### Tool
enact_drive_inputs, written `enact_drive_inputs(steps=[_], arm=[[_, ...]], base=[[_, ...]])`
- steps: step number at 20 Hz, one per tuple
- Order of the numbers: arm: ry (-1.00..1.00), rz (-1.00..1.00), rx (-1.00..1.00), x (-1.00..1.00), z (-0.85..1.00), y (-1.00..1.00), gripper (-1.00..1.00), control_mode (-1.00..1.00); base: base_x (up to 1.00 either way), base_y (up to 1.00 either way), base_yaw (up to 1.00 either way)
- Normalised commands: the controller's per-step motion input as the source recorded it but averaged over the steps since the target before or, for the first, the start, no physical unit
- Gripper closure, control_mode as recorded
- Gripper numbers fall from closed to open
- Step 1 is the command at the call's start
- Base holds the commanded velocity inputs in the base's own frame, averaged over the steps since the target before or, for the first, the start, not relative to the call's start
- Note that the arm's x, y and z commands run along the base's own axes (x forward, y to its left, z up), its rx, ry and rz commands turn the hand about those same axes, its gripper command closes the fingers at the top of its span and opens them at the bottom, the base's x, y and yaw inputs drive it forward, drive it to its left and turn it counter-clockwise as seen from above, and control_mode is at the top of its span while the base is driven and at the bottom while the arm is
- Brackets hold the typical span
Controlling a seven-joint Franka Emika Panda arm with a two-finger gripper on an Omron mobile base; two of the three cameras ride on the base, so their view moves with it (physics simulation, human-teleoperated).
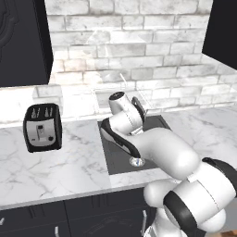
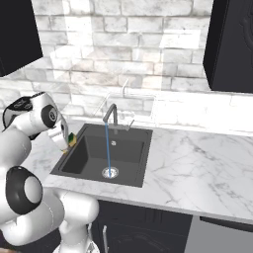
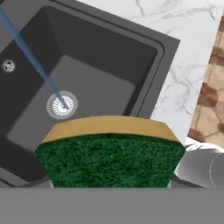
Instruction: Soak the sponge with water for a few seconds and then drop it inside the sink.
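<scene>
My gripper [image 2: 68, 140] is shut on the sponge [image 2: 72, 139], a small yellow block with a dark green scouring top. It hangs above the left rim of the dark grey sink [image 2: 129, 170]. In the hand view the sponge [image 3: 109, 155] sits close at the bottom, green face toward the camera, hiding the fingertips. A thin blue stream of water [image 2: 107, 148] runs from the gooseneck tap [image 2: 111, 112] down to the round silver drain [image 2: 110, 172]. The sponge is left of the stream and not touching it. In the hand view, the water [image 3: 33, 61] falls onto the drain [image 3: 62, 105] beyond the sponge.
A black-and-silver toaster [image 1: 42, 127] stands on the marble counter [image 1: 65, 162] left of the sink [image 1: 118, 159]. My arm covers much of the basin in the left base view. Dark cabinets [image 2: 230, 44] hang on the brick wall to both sides.
</scene>
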Motion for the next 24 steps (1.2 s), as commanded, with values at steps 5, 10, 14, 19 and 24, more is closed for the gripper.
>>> enact_drive_inputs(steps=[5,10,14,19,24], arm=[[-0.04,-0.09,0.00,0.02,-0.04,-0.09,1.00,-1.00],[0.00,-0.04,0.00,0.15,-0.17,-0.15,1.00,-1.00],[0.00,0.00,0.00,0.28,-0.16,-0.19,1.00,-1.00],[0.00,0.00,0.00,0.28,-0.14,-0.15,1.00,-1.00],[0.00,0.00,0.00,0.35,-0.05,-0.02,1.00,-1.00]], base=[[0.00,0.00,0.00],[0.00,0.00,0.00],[0.00,0.00,0.00],[0.00,0.00,0.00],[0.00,0.00,0.00]])
